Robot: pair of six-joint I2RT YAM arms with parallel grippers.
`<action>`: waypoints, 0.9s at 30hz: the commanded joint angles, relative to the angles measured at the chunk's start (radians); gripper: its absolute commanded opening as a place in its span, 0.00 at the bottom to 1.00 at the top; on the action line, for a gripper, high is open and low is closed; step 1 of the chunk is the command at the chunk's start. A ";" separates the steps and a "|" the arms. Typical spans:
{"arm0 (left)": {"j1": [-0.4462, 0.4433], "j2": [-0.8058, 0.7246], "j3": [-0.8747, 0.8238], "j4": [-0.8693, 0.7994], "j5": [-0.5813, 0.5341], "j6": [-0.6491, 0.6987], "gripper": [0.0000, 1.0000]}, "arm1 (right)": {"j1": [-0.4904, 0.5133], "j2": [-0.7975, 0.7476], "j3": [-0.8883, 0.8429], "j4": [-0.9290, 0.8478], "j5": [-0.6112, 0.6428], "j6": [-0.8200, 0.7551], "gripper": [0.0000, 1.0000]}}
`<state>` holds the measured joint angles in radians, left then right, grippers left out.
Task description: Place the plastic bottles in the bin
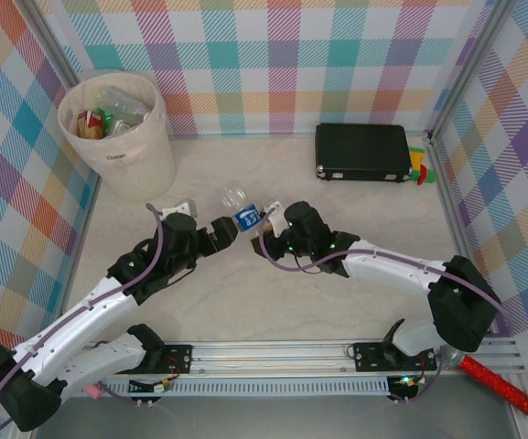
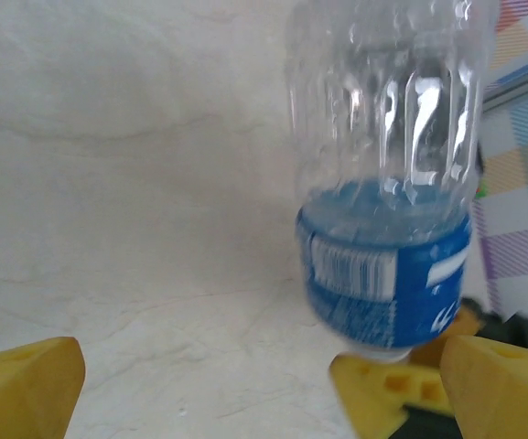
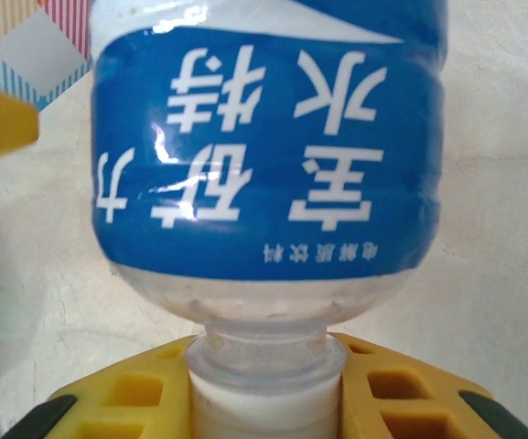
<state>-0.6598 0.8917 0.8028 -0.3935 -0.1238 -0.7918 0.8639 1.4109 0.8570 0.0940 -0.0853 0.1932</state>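
At the table's middle: we see a clear bottle (image 1: 238,206) with a blue label, held between the two grippers over the pale table (image 1: 337,302).
Right gripper (image 1: 268,218): pinches the bottle by its white cap (image 3: 259,402), with yellow fingers (image 3: 401,402) pressed in on both sides just under the neck ring.
Left gripper (image 1: 230,230): spread wide, its yellow fingertips (image 2: 26,384) standing to either side of the bottle's label end. From the wrist view we cannot tell whether the nearer one touches the bottle.
Bottle's lie: the base points toward the far left and the cap toward the right gripper.
Bin (image 1: 145,165): stands in the far left corner, well apart from the held bottle, with several bottles (image 1: 122,112) already inside.
Case (image 1: 362,152): black, lying flat at the far right.
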 commanded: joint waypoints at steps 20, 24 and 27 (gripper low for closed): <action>0.117 0.061 0.080 0.107 0.326 0.012 0.72 | 0.142 -0.146 -0.177 0.196 0.036 -0.101 0.17; 0.117 0.058 0.073 0.099 0.337 0.020 0.61 | 0.144 -0.151 -0.182 0.196 0.044 -0.097 0.18; 0.117 0.040 0.079 0.067 0.321 0.034 0.60 | 0.142 -0.151 -0.188 0.203 0.049 -0.091 0.23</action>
<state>-0.5507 0.9516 0.8597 -0.3073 0.1692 -0.7776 1.0027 1.2827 0.6804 0.2474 -0.0517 0.1146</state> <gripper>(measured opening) 0.614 0.307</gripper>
